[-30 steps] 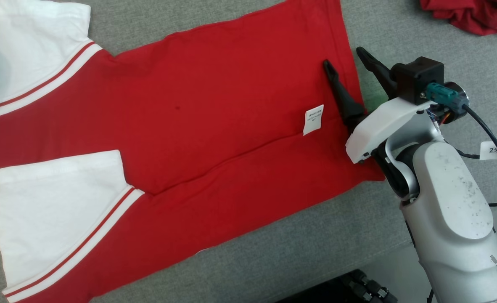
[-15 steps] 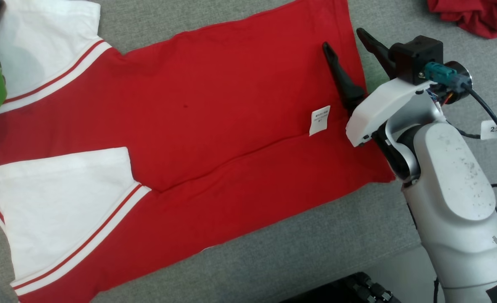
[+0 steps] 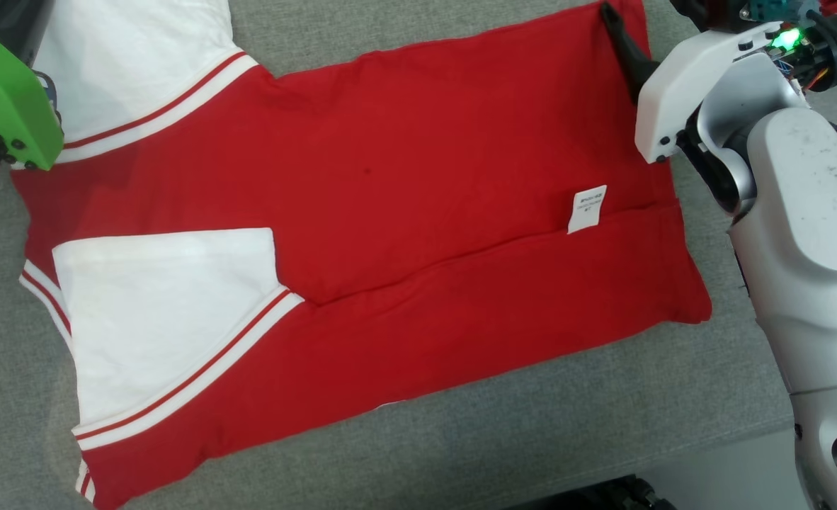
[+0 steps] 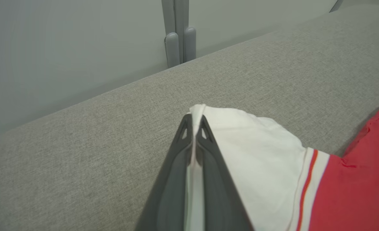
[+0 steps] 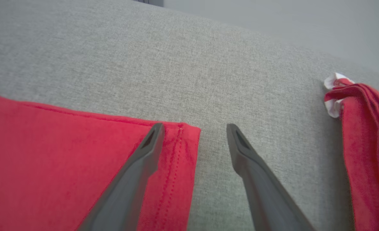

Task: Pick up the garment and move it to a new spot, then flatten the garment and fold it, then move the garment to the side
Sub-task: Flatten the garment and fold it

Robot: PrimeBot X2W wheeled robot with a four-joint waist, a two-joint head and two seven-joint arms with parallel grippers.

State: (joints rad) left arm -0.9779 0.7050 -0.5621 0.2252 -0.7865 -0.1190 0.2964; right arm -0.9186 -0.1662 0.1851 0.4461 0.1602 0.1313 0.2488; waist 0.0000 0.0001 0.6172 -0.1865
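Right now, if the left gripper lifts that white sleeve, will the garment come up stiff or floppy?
Probably floppy: the white sleeve pinches thin in the shut left gripper. Likely light: the garment lies flat with creases, so the rest should trail.

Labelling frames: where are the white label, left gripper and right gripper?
white label (image 3: 586,209): head view, its middle.
left gripper (image 4: 195,117): left wrist view, between its fingertips.
right gripper (image 5: 195,125): right wrist view, between its fingertips.

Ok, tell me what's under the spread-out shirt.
Grey fabric surface shows all round the shirt, so it lies on that. Anything beneath its folded layers is covered.
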